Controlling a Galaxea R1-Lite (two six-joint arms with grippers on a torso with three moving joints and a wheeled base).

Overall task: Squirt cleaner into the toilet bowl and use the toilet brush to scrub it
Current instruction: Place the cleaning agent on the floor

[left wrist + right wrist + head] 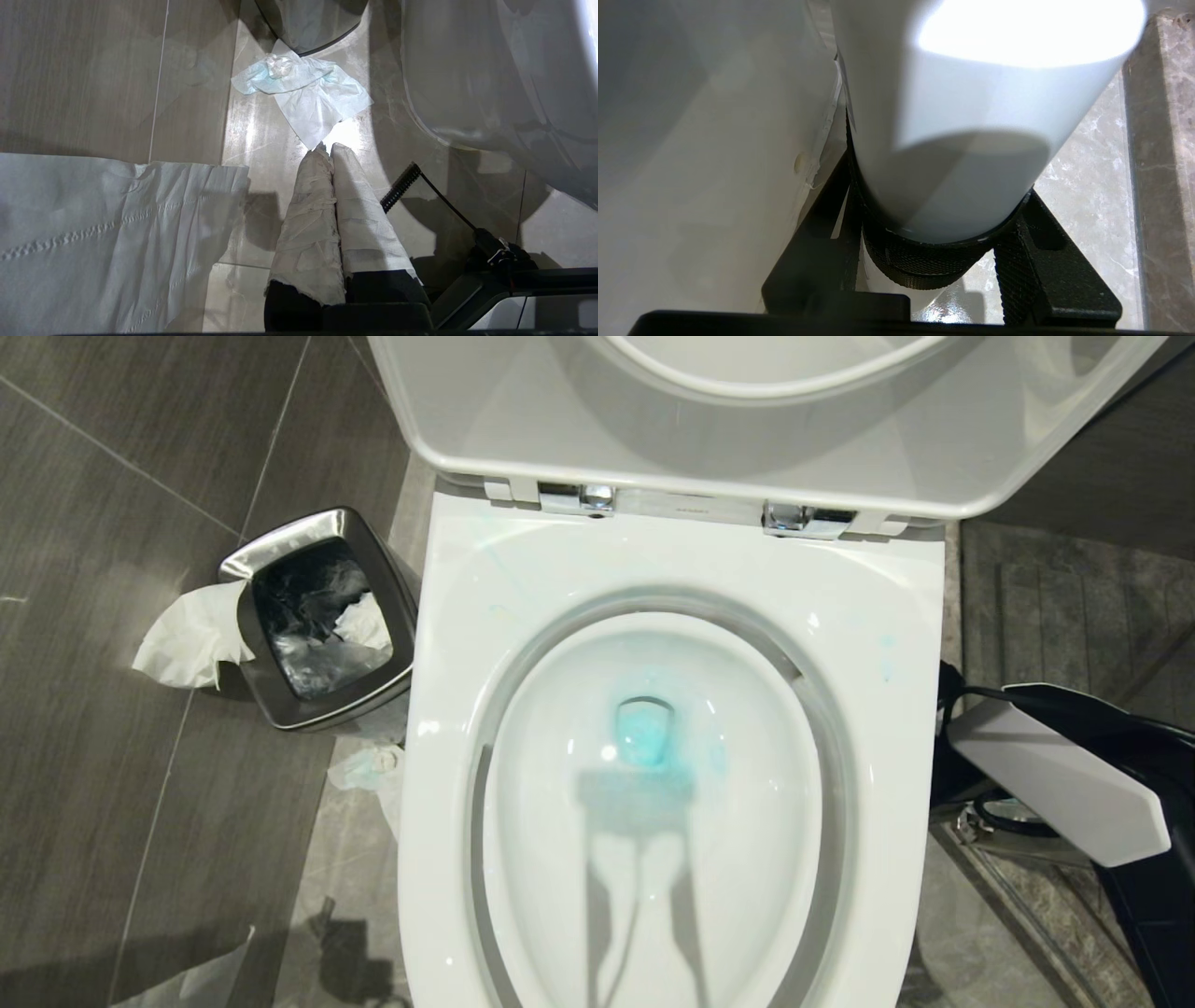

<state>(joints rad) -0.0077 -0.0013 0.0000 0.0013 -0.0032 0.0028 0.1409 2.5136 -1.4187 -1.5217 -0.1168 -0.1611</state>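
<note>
The right gripper (pixel 943 224) was clamped around a white cylindrical container (pixel 971 121) with a black knurled collar, presumably the cleaner bottle; it sat low beside the right flank of the toilet bowl (pixel 896 644), its long axis angled floorward; the basin lay up and leftward; teal cleaner (pixel 644 733) already tinted the water; the toilet brush was not visible; the left gripper (pixel 327 154), jaws closed and empty, hung over the floor.

Waste bin (pixel 317 616) stands left of the toilet bowl (pixel 672 560).

The grey tiled floor (pixel 112 775) is carrying the toilet bowl (pixel 448 709) at frame centre, a steel bin (pixel 280 546) at upper left, and crumpled tissue (pixel 373 770) lying between them.
</note>
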